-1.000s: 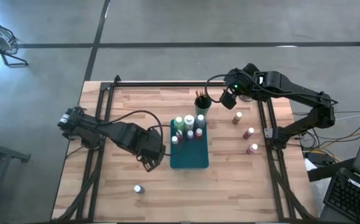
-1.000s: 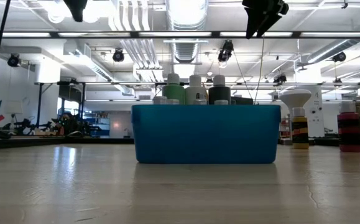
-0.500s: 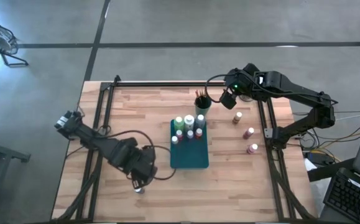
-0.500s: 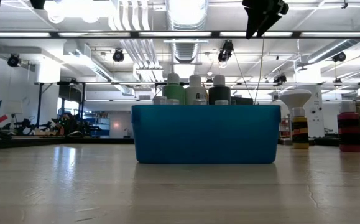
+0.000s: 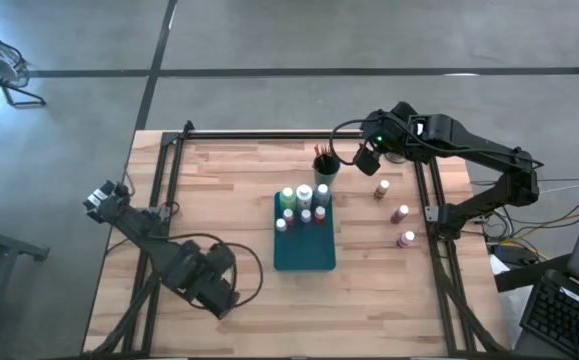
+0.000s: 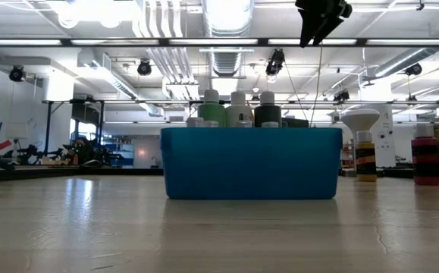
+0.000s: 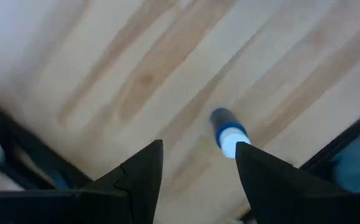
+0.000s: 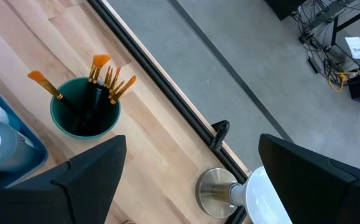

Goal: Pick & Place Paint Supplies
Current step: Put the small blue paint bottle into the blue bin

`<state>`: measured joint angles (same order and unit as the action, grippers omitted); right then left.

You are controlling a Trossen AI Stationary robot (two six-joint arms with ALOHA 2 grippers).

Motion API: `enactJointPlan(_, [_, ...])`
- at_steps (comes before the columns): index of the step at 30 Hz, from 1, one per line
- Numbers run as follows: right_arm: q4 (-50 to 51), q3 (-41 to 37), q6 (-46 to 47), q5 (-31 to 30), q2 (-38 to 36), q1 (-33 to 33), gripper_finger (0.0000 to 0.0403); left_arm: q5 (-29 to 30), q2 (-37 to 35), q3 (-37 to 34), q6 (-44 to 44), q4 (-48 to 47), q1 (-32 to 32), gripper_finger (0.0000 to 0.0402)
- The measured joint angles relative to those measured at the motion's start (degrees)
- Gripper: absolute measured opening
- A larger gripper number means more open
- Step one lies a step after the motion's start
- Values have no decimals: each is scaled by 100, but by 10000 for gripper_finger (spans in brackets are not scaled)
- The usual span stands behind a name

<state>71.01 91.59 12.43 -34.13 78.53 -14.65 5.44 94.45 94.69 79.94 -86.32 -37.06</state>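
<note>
- High view gave me the left gripper raised over the near left part of the wooden table, covering the spot beneath it.
- Left wrist view showed what lay there: a small paint bottle with a white cap and a dark blue-looking body, seen from almost straight above on the bare planks. It sat between and just ahead of the two dark fingers, which stood apart and touched nothing.
- From above, the teal tray sat mid-table, with white-capped bottles crowded in its far half, among them a taller light-green bottle.
- Low view showed three caps rising above the tray's blue wall: the green one, a pale one and a dark one.
- Just beyond the tray stood a teal cup holding thin brushes with orange bristles pointing up.
- Three brown-to-red bottles stood in a loose line on the table's right side, well apart from the tray.
- I saw the right gripper hanging raised above the far right of the table, beside the cup, its fingers spread wide and empty.
- Right wrist view also caught a white-domed object on a metal stand at the table's edge.
</note>
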Motion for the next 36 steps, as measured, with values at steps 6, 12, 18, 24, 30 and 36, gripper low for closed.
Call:
enactJointPlan(6, [0, 0, 0, 0, -1, 2, 364, -502, -2, -188, 2411, 303, -18, 207])
enactJointPlan(12, [-1, 0, 0, 0, 1, 2, 363, -805, -2, -226, 2375, 1016, -75, 206])
enactJointPlan(18, [-1, 0, 0, 0, -1, 2, 363, -631, -7, -262, 2848, 932, -125, 206])
enactJointPlan(24, [0, 0, -1, 0, -1, 1, 363, -737, -11, -302, 3844, 818, -131, 206])
enactJointPlan(30, [-1, 0, -2, 0, 1, 0, 363, -329, -14, -520, 4103, 810, -212, 206])
enactJointPlan(36, [-1, 0, 0, 0, -1, 2, 364, -525, -10, -1136, 4096, 1358, -251, 206])
